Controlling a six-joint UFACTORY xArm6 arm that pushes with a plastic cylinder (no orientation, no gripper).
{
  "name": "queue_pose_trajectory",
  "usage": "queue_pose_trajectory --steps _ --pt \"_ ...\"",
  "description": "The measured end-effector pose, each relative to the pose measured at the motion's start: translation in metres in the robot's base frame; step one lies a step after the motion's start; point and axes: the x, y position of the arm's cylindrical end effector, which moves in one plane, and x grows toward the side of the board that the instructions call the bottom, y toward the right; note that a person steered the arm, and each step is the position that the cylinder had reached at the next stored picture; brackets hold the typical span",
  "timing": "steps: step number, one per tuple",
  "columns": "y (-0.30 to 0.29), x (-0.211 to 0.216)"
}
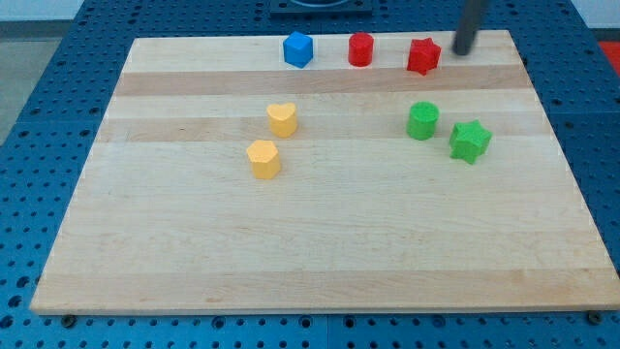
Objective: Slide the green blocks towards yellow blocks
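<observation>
A green cylinder (pixel 422 121) and a green star block (pixel 470 142) sit side by side on the right half of the wooden board (pixel 320 252). A yellow heart block (pixel 282 119) and a yellow hexagonal block (pixel 263 159) sit left of centre, the heart above the other. My tip (pixel 462 51) is at the view's top right, just right of the red star block (pixel 423 56), above and apart from the green blocks.
A blue cube (pixel 298 49) and a red cylinder (pixel 360 48) stand along the board's top edge, left of the red star. A blue perforated table surrounds the board on all sides.
</observation>
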Motion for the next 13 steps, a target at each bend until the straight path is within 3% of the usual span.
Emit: queue_pose_trajectory --steps 1,2,3,5,6,7,9,10,11,13 --pt "-0.013 0.021" --pt "0.013 0.051" --pt "-0.045 0.041" --pt "-0.098 0.023" --pt "-0.073 0.023" --pt "-0.049 0.056" --pt "0.002 0.076" --pt "0.064 0.11" --pt "0.063 0.137" --pt "0.055 0.137"
